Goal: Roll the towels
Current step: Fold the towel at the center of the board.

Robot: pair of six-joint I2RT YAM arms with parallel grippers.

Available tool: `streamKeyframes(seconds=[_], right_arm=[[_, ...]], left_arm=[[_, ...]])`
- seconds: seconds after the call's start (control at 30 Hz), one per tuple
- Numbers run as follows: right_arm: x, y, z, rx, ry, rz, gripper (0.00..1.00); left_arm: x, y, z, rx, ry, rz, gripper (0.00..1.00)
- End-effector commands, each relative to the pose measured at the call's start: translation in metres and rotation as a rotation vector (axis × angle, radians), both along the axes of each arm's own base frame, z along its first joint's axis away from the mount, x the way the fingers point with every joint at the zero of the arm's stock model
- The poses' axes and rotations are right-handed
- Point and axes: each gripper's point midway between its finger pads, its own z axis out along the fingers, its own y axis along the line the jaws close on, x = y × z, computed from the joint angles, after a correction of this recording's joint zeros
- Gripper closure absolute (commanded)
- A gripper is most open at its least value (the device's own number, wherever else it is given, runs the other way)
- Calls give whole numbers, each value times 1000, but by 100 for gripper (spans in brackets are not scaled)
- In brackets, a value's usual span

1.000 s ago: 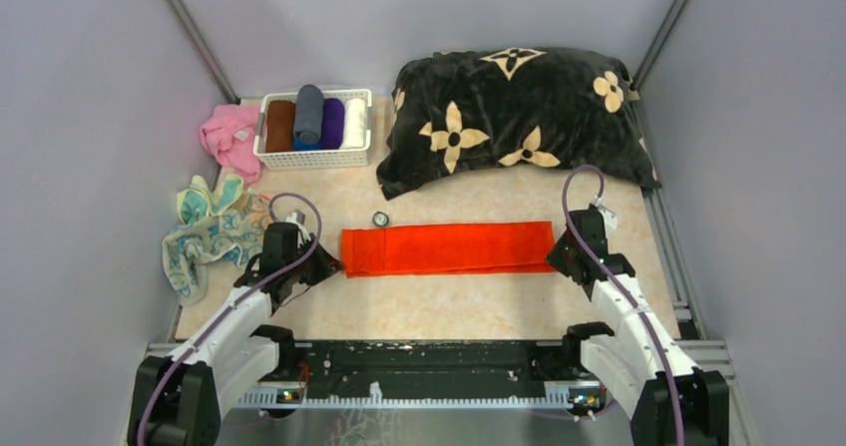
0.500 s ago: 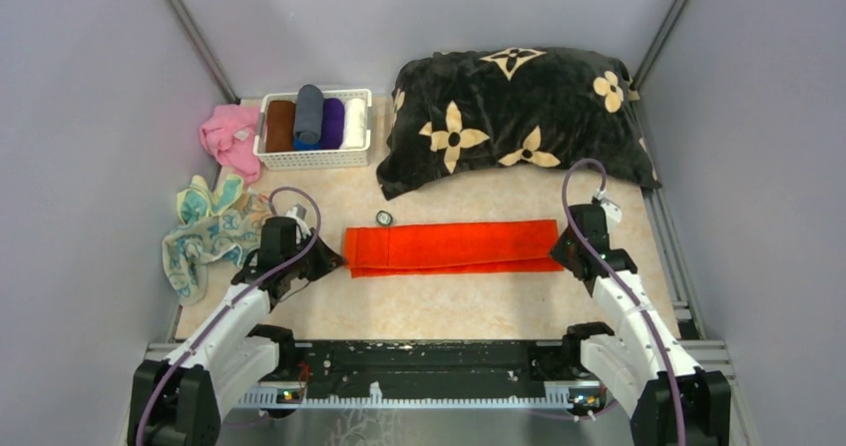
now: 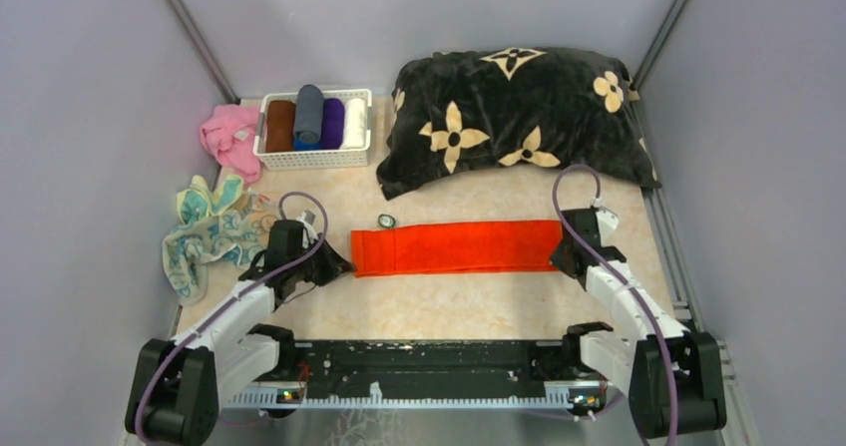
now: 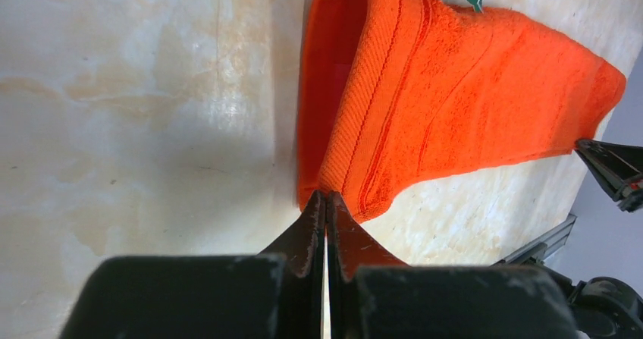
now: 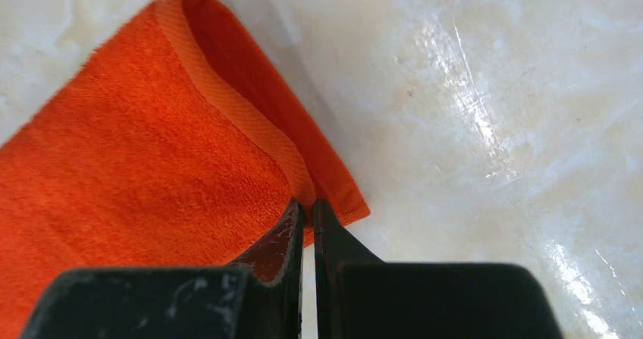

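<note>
An orange-red towel [image 3: 454, 247] lies in the middle of the table as a long narrow strip folded lengthwise. My left gripper [image 3: 339, 263] is shut on its left end. In the left wrist view the tips [image 4: 326, 196] pinch the near corner of the towel [image 4: 455, 111], whose top layer stands lifted and open. My right gripper [image 3: 559, 256] is shut on the right end, the hem of the towel [image 5: 136, 164] caught between its tips [image 5: 305, 202]. A crumpled teal and pale yellow towel heap [image 3: 210, 231] lies at the far left.
A white basket [image 3: 314, 157] with several rolled towels stands at the back left, a pink cloth [image 3: 229, 137] beside it. A big black cushion with cream flowers [image 3: 509, 117] fills the back right. A small round tag [image 3: 383, 220] lies at the towel's far left corner.
Both grippers have moved slightly to the right, carrying the towel along. The lower layer that showed along the front is now covered, and the strip sits slightly farther right.
</note>
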Motion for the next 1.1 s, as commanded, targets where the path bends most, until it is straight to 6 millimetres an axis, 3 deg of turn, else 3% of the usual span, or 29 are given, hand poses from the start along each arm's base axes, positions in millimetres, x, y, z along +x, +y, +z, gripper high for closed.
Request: streamKeyframes(seconds=[0.0, 0.27, 0.5, 0.73, 1.07], right_arm=[[12, -2, -7, 11, -18, -38, 100], [16, -3, -2, 12, -20, -45, 100], [17, -16, 13, -16, -52, -87, 100], [7, -18, 8, 3, -12, -121, 100], [-5, -18, 23, 43, -3, -152, 100]], left_arm=[[3, -14, 4, -44, -28, -35, 100], [4, -13, -1, -10, -25, -30, 100], [-6, 3, -29, 78, 41, 4, 100], [-6, 14, -32, 142, 49, 20, 100], [-6, 16, -35, 157, 60, 27, 100]])
